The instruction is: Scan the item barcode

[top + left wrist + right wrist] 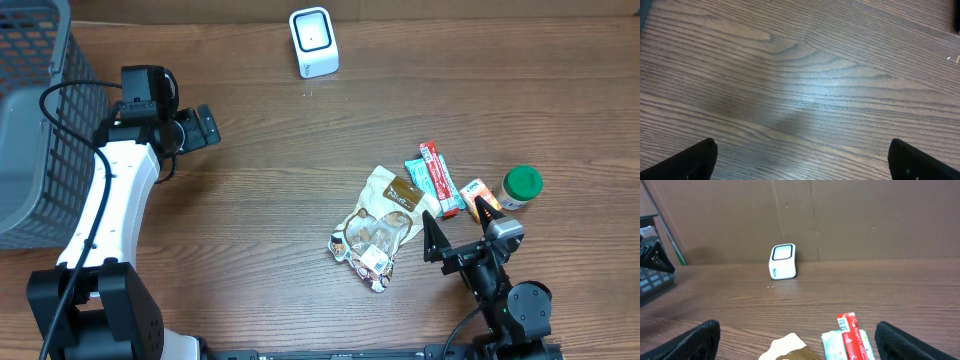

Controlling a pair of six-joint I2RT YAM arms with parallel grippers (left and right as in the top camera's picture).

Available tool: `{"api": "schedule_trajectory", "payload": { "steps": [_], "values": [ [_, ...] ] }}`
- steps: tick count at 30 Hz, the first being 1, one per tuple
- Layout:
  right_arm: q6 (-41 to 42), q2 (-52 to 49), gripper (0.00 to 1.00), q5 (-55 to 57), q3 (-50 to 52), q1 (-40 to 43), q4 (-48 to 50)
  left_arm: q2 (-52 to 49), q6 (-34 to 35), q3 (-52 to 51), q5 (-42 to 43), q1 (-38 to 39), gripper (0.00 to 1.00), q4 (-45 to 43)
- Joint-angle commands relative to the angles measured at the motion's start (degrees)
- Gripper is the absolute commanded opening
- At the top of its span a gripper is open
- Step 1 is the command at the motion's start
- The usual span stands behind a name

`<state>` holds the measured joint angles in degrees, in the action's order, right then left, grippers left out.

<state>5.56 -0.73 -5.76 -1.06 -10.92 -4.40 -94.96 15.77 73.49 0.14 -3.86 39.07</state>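
Overhead view: wooden desk [300,130], one arm on each side. White scanner [314,42] stands upright at the far edge, about centre, well apart from everything else. Grey mesh basket [30,120] at far left, partly out of frame. Loose items cluster near right. Crumpled tan bag [380,225] lies flat, closest to the middle. Just right of it are a teal packet [421,180] and a red bar [440,180], the bar lying on top of the packet. Then a small orange box [476,195], then a green-lidded jar [521,186], upright and rightmost. Left fingers [205,128] are at far left beside the basket, spread wide and empty; the left wrist view shows only bare wood grain between them. Right fingers [432,235] are at near right, just to the right of the bag, also spread wide and gripping nothing. One finger overlaps the orange box from above; cannot tell whether it touches. Right wrist view: bag top, teal packet and red bar show at the bottom edge between the fingers, with the scanner well beyond against a brown cardboard wall [865,220].
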Motion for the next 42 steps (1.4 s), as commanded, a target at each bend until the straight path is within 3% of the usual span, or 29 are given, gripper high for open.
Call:
{"api": "schedule_trajectory", "payload": {
  "steps": [1,31,37,42],
  "values": [
    [0.44,0.57,1.0,0.09,0.59,0.17,0.09,-0.09,0.11,0.76,-0.59,-0.09,1.0,-0.13],
    [0.44,0.57,1.0,0.09,0.59,0.17,0.11,0.39,0.09,0.74,-0.72,-0.13,1.0,-0.11],
    [0.44,0.57,1.0,0.09,0.59,0.17,0.11,10.95,0.11,0.74,-0.7,1.2,1.0,0.0],
    [0.44,0.57,1.0,0.09,0.59,0.17,0.11,26.25,0.09,0.74,-0.72,1.27,1.0,-0.07]
  ]
}}
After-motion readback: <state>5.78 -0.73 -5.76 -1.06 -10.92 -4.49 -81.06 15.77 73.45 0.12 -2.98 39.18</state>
